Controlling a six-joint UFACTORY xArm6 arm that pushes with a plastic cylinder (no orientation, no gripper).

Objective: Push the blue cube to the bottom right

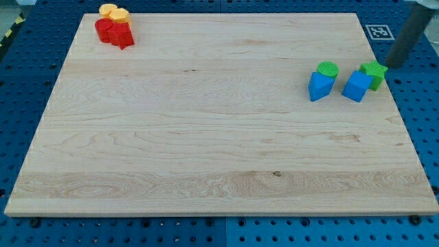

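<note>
**Tip parked behind the blue cube**

Tip (pixel 394 66) sits at our tabletop's (pixel 206 137) right edge, touching the green block (pixel 374 74). We carry no pincer. Blue cube (pixel 357 86) lies just down-left of it, so shoving toward the view's bottom suits us.

Blocks on board: 8 total. Blue x2: 1 blue cube (pixel 357 86), 1 blue wedge-ish block (pixel 319 86). Green x2: 1 green cylinder (pixel 328 68), 1 green star-ish block (pixel 374 73). Red x2 (pixel 105 29) (pixel 123 36), shapes unclear. Yellow x2 (pixel 108 9) (pixel 119 15), shapes unclear.
</note>
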